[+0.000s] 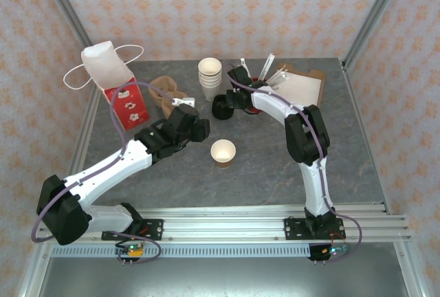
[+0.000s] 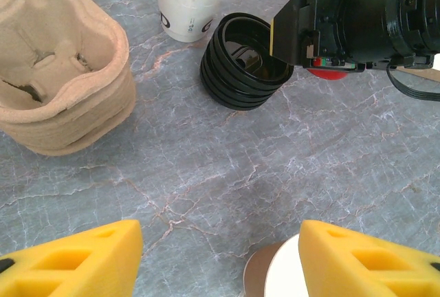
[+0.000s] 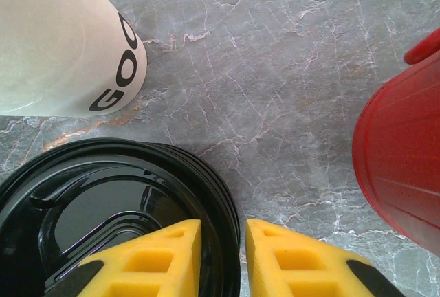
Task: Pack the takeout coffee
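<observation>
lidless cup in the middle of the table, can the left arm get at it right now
Probably yes: the left gripper hangs open right beside the lidless cup, with bare table between them, and the right gripper is away at the stack of black lids.

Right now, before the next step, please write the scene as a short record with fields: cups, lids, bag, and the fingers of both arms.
open paper cup: upright, without lid, near the centre
lid stack: black, behind the open paper cup
cup stack: lidless, just behind the lid stack
red-and-white bag: standing at far left
cup carrier: beside the bag, empty
left fingers: wide apart, empty, beside the open paper cup
right fingers: close together, one on each side of the top lid's rim; a firm grip cannot be confirmed
</observation>
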You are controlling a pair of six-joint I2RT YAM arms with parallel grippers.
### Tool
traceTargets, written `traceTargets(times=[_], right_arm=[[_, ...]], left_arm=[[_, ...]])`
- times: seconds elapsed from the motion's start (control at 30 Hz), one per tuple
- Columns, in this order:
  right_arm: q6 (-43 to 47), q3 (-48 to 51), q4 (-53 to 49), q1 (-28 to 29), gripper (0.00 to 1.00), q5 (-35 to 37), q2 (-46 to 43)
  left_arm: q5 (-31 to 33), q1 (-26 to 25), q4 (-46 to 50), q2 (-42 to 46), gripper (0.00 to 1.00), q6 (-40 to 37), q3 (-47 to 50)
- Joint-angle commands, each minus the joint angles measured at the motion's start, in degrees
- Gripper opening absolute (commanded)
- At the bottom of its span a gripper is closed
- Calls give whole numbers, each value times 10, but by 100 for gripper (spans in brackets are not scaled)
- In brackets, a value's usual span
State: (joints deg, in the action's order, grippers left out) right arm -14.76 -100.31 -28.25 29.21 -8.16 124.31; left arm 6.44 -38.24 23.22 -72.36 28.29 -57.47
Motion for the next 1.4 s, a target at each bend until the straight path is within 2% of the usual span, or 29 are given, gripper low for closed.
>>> traceTargets(times=[0.0, 0.37, 0.67, 1.0, 1.13, 1.37], right_arm=[[7, -10, -20, -1, 24, 3, 8], [10, -4, -18, -1, 18, 3, -9], [6, 25, -6, -1, 18, -9, -85], [-7, 76, 27, -1, 16, -38, -158], [4, 52, -2, 3, 16, 3, -129], [61, 34, -2, 34, 16, 165, -72]], left_arm=[[3, -2, 5, 3, 62, 1, 7], [7, -2, 6, 6, 62, 3, 12], [22, 5, -9, 15, 62, 12, 17], [-5, 31, -35, 40, 62, 42, 24], [1, 36, -38, 48, 62, 44, 25], [5, 37, -22, 52, 62, 38, 25]])
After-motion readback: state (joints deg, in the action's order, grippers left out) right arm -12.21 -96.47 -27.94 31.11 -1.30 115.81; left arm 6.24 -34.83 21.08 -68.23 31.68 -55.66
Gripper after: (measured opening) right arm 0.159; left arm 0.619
